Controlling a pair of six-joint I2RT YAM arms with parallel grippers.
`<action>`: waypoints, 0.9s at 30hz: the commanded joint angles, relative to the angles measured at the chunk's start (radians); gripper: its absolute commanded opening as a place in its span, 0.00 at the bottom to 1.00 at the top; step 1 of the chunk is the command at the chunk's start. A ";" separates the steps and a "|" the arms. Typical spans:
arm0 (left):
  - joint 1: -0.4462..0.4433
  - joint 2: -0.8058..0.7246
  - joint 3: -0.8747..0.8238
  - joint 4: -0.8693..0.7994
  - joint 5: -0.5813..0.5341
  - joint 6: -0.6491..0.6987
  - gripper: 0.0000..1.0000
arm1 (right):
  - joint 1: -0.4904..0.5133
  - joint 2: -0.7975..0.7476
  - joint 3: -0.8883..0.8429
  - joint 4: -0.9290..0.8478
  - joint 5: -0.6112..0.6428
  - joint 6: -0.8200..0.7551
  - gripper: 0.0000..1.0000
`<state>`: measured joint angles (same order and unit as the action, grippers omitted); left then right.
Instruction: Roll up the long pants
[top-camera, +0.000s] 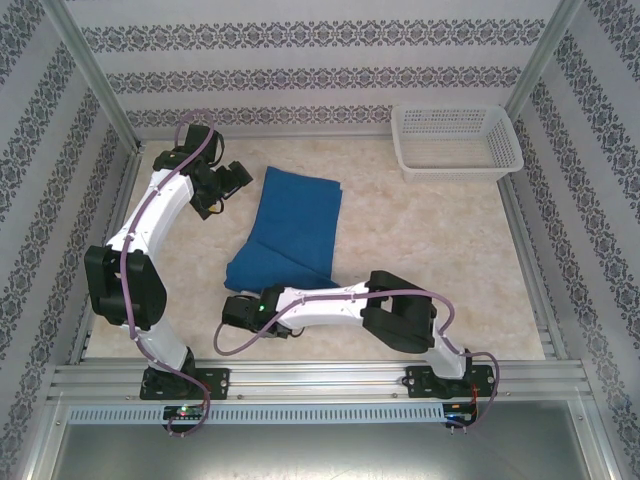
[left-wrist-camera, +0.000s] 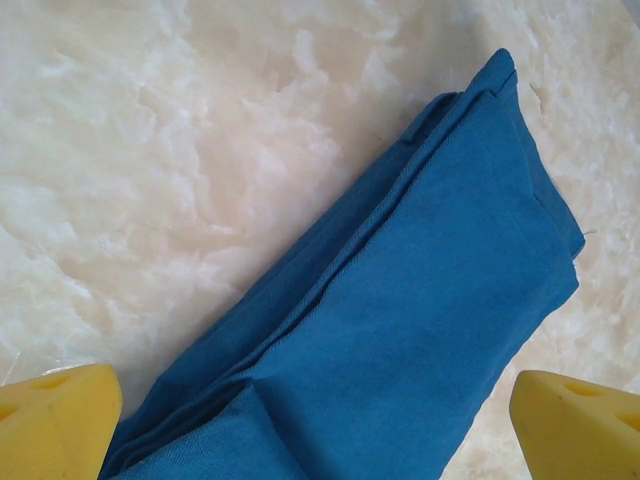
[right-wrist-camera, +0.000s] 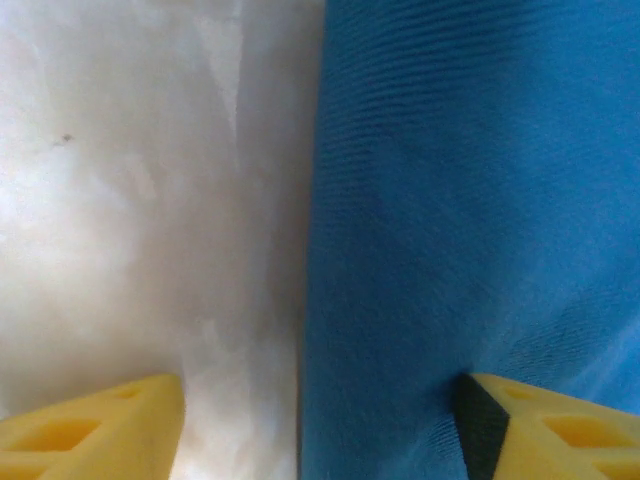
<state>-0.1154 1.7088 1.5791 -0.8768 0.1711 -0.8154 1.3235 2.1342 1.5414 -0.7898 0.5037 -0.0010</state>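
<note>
The long pants (top-camera: 290, 225) lie folded into a royal-blue strip on the pale table, running from the far middle toward the near left. My left gripper (top-camera: 235, 180) hovers open by the strip's far left corner. In the left wrist view its yellow fingers (left-wrist-camera: 60, 420) stand wide apart over the pants (left-wrist-camera: 400, 320). My right gripper (top-camera: 232, 310) is low at the strip's near left end. In the right wrist view its jaws straddle the cloth's edge: one fingertip (right-wrist-camera: 100, 430) is over bare table, the other (right-wrist-camera: 560, 430) presses into the pants (right-wrist-camera: 470, 200). The gripper (right-wrist-camera: 320, 420) stands open.
A white mesh basket (top-camera: 456, 168) stands at the back right corner. Metal rails frame the table on the left, right and near sides. Patterned walls close in the back and both sides.
</note>
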 joint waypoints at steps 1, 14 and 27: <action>0.008 -0.008 -0.006 -0.035 -0.021 0.021 1.00 | -0.024 0.034 -0.017 0.074 0.078 -0.083 0.65; 0.035 0.004 -0.020 -0.028 0.004 0.033 1.00 | -0.122 -0.026 0.059 -0.057 -0.145 -0.143 0.00; 0.040 0.006 -0.015 -0.027 0.015 0.030 1.00 | -0.180 -0.086 0.358 -0.403 -0.545 -0.136 0.00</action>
<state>-0.0891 1.7088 1.5635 -0.8818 0.1822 -0.7994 1.1458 2.0842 1.8431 -1.0637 0.0780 -0.1310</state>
